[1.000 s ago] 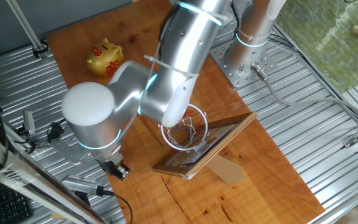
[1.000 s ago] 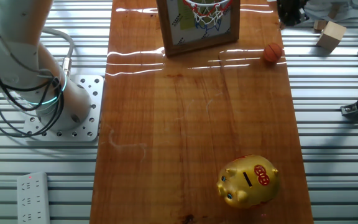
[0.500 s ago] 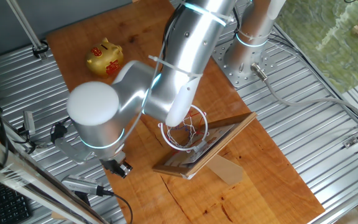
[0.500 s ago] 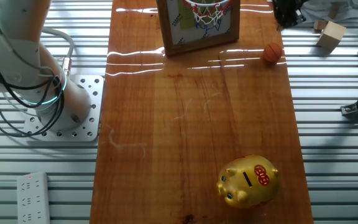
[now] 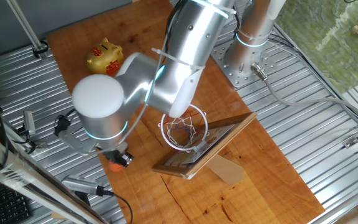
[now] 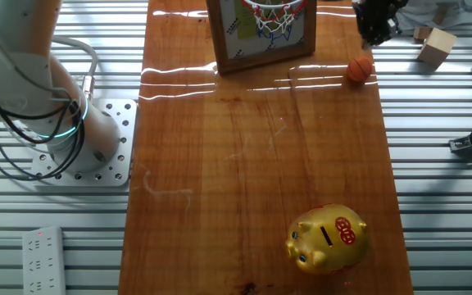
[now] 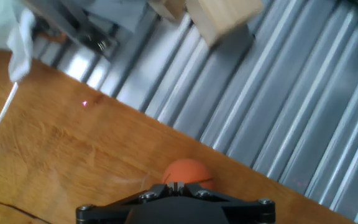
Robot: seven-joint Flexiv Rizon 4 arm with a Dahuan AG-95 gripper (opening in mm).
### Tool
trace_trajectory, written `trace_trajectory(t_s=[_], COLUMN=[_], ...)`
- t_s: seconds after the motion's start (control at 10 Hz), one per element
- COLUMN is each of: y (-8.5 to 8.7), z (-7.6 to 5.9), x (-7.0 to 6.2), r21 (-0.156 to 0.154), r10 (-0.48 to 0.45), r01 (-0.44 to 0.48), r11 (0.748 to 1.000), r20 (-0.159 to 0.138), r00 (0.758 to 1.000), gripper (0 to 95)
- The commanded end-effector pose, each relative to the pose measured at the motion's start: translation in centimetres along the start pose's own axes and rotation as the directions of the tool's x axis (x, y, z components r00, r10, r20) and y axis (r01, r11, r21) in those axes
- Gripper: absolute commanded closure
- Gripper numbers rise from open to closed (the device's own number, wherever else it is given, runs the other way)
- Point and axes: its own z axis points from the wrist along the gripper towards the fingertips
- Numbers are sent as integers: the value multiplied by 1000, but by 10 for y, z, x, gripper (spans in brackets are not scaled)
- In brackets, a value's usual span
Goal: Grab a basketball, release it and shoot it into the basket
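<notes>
End effector (image 6: 375, 24) nearer basketball (image 6: 360, 69) now

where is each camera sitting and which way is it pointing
One fixed view: high above, looking down on the basket; the arm's silver links fill the middle, with the gripper low.
The other fixed view: high at the far end, facing the backboard across the wooden table; the arm's base shows left.
Hand view: on the hand, looking down at the basketball; only the dark jaws mount shows.
Both fixed views share the piggy bank.
</notes>
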Motion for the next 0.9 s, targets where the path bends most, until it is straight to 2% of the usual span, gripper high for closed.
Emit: trace_trajectory(t_s=[0.1, 0.4, 0.9], y=[-1, -6, -10], z=[2, 10, 12], x=[-4, -4, -3], r21=[-7, -13, -15], r10=[0, -5, -14], r01=[0, 5, 14], r11=[1000, 1000, 1000], r20=[-4, 1, 2], r00=[1000, 1000, 1000], gripper=[950, 950, 950])
